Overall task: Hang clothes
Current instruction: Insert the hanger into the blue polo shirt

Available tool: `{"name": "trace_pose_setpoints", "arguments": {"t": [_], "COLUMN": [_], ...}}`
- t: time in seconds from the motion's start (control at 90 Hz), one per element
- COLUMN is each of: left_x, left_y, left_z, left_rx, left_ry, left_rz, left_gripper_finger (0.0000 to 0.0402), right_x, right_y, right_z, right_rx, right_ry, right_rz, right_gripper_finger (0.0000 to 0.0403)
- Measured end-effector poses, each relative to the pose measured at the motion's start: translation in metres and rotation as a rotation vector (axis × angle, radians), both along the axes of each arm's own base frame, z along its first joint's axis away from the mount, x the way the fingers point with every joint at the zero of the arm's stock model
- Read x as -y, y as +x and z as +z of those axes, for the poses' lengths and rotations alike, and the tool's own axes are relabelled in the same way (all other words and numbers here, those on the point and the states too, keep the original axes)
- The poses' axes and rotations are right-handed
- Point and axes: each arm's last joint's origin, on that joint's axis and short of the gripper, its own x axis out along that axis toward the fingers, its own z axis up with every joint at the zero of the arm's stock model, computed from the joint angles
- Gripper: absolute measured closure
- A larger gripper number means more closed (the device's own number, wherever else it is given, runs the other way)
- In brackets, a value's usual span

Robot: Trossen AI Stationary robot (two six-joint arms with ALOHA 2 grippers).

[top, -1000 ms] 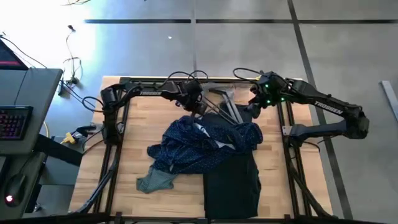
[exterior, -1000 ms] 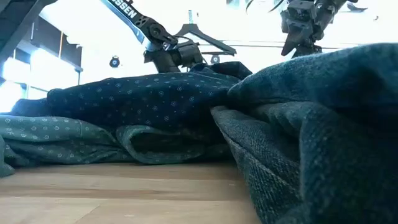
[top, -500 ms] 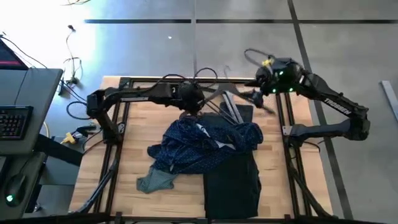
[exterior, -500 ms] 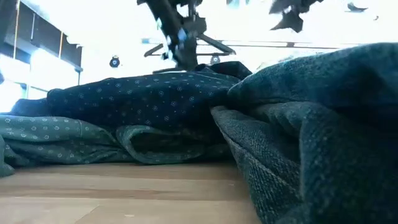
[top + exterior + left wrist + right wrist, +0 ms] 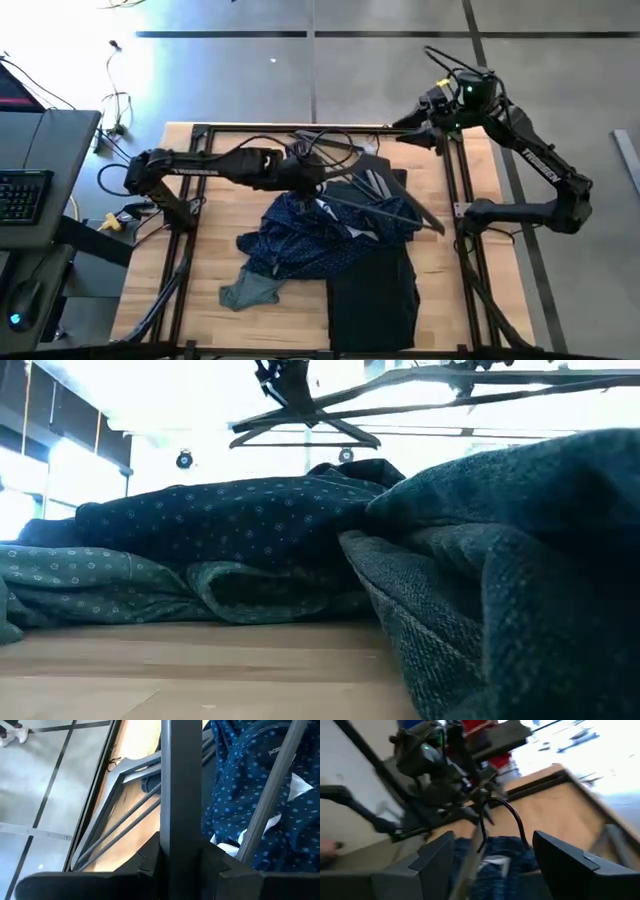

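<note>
The clothes lie heaped mid-table: a navy dotted shirt (image 5: 330, 235) on top, a black piece (image 5: 375, 290) under it toward the near edge, and a teal shirt (image 5: 250, 292) at the near left. My left gripper (image 5: 312, 180) is above the shirt's far edge, shut on a thin grey hanger (image 5: 400, 215). More hangers (image 5: 375, 180) lie on the table behind the heap. My right gripper (image 5: 405, 128) is raised by the far right corner, open (image 5: 495, 865) and holding nothing. My left gripper pinches a straight grey bar of the hanger (image 5: 182, 820) between its two fingers, close to one end. The fingers slant down from the table's left. The hanger is lifted clear, and its long arm (image 5: 420, 222) reaches out over the navy shirt.
A dark rail (image 5: 300, 128) runs along the table's far edge, and dark frame posts (image 5: 465, 230) stand at both sides. In the low view another hanger (image 5: 305, 428) shows behind the heap. A desk with a keyboard (image 5: 25, 195) is off the table's left.
My left gripper has risen and come slightly toward the near edge, lifting one hanger off the stack; the hanger has swung out over the navy shirt. My right gripper has drawn up and away from the hangers toward the far right corner. The clothes have stayed put.
</note>
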Motion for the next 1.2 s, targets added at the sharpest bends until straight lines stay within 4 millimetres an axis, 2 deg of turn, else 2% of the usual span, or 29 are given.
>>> {"name": "trace_pose_setpoints", "arguments": {"t": [0.156,0.433,0.6,0.767,0.889,0.989,1.2], "left_x": [-0.002,-0.012,-0.024,-0.026,-0.023,-0.018,-0.009], "left_y": [0.000,-0.003,-0.006,-0.007,-0.008,-0.007,-0.006], "left_z": [-0.001,-0.006,-0.013,-0.014,-0.007,0.004,0.014], "left_rx": [-0.005,-0.038,-0.044,-0.049,-0.070,-0.044,-0.036], "left_ry": [0.004,-0.054,-0.108,-0.116,-0.088,-0.048,0.009], "left_rz": [0.003,0.071,0.228,0.242,0.204,0.180,0.117], "left_gripper_finger": [0.0352,0.0352,0.0352,0.0352,0.0352,0.0352,0.0352], "right_x": [-0.001,-0.010,-0.013,-0.013,-0.013,-0.015,-0.028], "right_y": [0.014,0.020,0.022,0.020,0.014,0.011,0.026], "right_z": [-0.001,0.002,0.005,0.009,0.014,0.005,-0.004], "right_rx": [0.019,0.023,0.024,0.010,-0.034,-0.119,-0.193], "right_ry": [0.014,0.093,0.131,0.107,0.028,-0.005,-0.043], "right_rz": [0.042,0.094,0.069,0.002,-0.060,-0.066,-0.013], "right_gripper_finger": [0.0151,0.0151,0.0151,0.0151,0.0151,0.0151,0.0151]}}
